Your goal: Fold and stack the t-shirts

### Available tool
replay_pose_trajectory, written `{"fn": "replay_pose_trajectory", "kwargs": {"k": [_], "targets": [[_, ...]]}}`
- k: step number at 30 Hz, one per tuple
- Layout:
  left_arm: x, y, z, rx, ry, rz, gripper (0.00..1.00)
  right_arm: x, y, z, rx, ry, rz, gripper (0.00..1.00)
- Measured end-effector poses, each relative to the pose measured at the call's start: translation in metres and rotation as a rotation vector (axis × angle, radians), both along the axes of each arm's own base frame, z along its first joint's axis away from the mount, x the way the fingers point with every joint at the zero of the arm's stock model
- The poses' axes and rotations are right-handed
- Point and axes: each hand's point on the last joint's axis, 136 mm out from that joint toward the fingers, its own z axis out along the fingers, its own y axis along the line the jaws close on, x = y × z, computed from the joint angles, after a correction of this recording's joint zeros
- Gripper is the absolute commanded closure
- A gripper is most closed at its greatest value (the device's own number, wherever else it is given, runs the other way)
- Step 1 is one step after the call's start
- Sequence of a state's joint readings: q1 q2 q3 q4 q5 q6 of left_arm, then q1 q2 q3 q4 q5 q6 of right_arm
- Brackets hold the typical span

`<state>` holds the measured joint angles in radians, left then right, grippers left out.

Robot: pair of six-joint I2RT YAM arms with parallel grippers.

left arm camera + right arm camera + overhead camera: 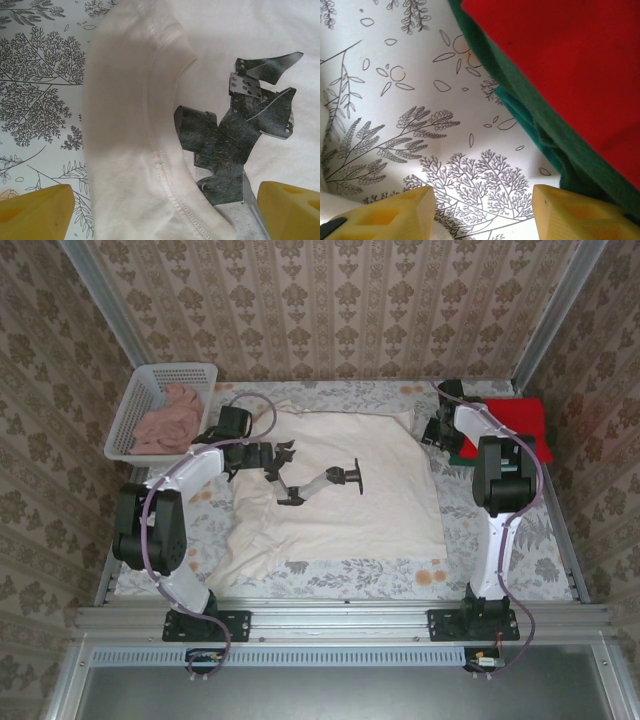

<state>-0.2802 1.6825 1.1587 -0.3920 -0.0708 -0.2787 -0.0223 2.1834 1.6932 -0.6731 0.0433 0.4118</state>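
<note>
desk [520, 560]: floral cover, carries all items. cream shirt [380, 520]: spread flat at centre, largely unfolded, dark print [320, 483] facing up, left edge rumpled. red shirt [560, 60]: folded at the far right corner, lying on top of the green shirt [555, 130], whose edge shows below it. basket [130, 410]: far left corner, pink cloth [165, 420] inside. left pincer [162, 205]: released, fingers wide, low over the cream shirt's left seam beside the print. right pincer [482, 200]: released, nothing between the fingers, low over bare desk just beside the green shirt.
</note>
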Motion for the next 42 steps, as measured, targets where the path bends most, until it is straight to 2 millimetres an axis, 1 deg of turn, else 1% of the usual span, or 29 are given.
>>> {"fn": "replay_pose_trajectory", "kwargs": {"k": [3,4,6,8,10,12,14,16,18,20,22,23,25,26,28,29,31,32,33,34,35,36,38,39,40,42], "targets": [[0.001,0.001,-0.008,0.007,0.021,0.012,0.07,-0.001,0.012,0.007,0.020,-0.018,0.025,0.44],[0.003,0.001,-0.013,0.013,0.033,0.018,0.08,-0.004,0.018,0.012,0.020,-0.029,0.038,0.43],[0.005,0.004,-0.025,0.035,0.061,0.034,0.10,-0.014,0.035,0.024,0.020,-0.050,0.075,0.42],[0.006,0.009,-0.038,0.056,0.095,0.048,0.13,-0.025,0.059,0.038,0.015,-0.083,0.126,0.41],[0.008,0.013,-0.049,0.071,0.125,0.060,0.13,-0.033,0.078,0.047,0.010,-0.106,0.168,0.42],[0.016,0.019,-0.055,0.085,0.141,0.078,0.12,-0.033,0.092,0.049,0.008,-0.121,0.197,0.43],[0.029,0.022,-0.052,0.098,0.134,0.095,0.09,-0.028,0.091,0.042,-0.005,-0.112,0.195,0.43],[0.045,0.024,-0.041,0.106,0.099,0.105,0.08,-0.014,0.085,0.038,-0.023,-0.108,0.185,0.43],[0.065,0.023,-0.023,0.113,0.052,0.112,0.08,0.008,0.080,0.037,-0.034,-0.124,0.173,0.44],[0.092,0.020,-0.001,0.118,-0.010,0.119,0.08,0.035,0.076,0.041,-0.037,-0.161,0.156,0.45],[0.117,0.015,0.015,0.120,-0.066,0.115,0.06,0.062,0.071,0.046,-0.030,-0.204,0.136,0.46],[0.128,0.013,0.019,0.121,-0.086,0.112,0.07,0.075,0.068,0.049,-0.024,-0.227,0.124,0.47],[0.148,0.010,0.021,0.121,-0.107,0.103,0.10,0.098,0.062,0.050,-0.011,-0.263,0.096,0.48],[0.158,0.008,0.018,0.121,-0.109,0.098,0.11,0.108,0.059,0.048,-0.004,-0.275,0.085,0.48],[0.172,0.004,0.007,0.114,-0.100,0.082,0.13,0.121,0.057,0.040,0.021,-0.280,0.069,0.49],[0.176,0.001,-0.002,0.106,-0.087,0.069,0.14,0.125,0.055,0.034,0.031,-0.276,0.063,0.51],[0.173,-0.004,-0.022,0.089,-0.042,0.037,0.19,0.129,0.052,0.019,0.051,-0.252,0.054,0.56],[0.169,-0.005,-0.031,0.080,-0.017,0.021,0.25,0.129,0.052,0.011,0.064,-0.238,0.052,0.60],[0.166,-0.007,-0.037,0.069,0.002,0.007,0.34,0.128,0.052,0.005,0.071,-0.223,0.054,0.66],[0.161,-0.009,-0.042,0.057,0.023,-0.013,0.46,0.127,0.054,-0.002,0.082,-0.206,0.053,0.75],[0.158,-0.011,-0.045,0.045,0.038,-0.029,0.60,0.126,0.053,-0.005,0.081,-0.196,0.049,0.82],[0.157,-0.014,-0.045,0.029,0.043,-0.043,0.70,0.126,0.052,-0.004,0.084,-0.194,0.048,0.86],[0.156,-0.022,-0.044,-0.020,0.047,-0.080,0.86,0.129,0.051,0.001,0.102,-0.207,0.047,0.97],[0.155,-0.025,-0.042,-0.048,0.047,-0.097,0.93,0.129,0.052,0.001,0.105,-0.206,0.050,1.00],[0.152,-0.027,-0.040,-0.081,0.048,-0.115,1.00,0.129,0.053,0.003,0.112,-0.208,0.050,1.00],[0.146,-0.028,-0.028,-0.135,0.040,-0.137,1.00,0.127,0.056,0.008,0.116,-0.207,0.068,1.00]]}}
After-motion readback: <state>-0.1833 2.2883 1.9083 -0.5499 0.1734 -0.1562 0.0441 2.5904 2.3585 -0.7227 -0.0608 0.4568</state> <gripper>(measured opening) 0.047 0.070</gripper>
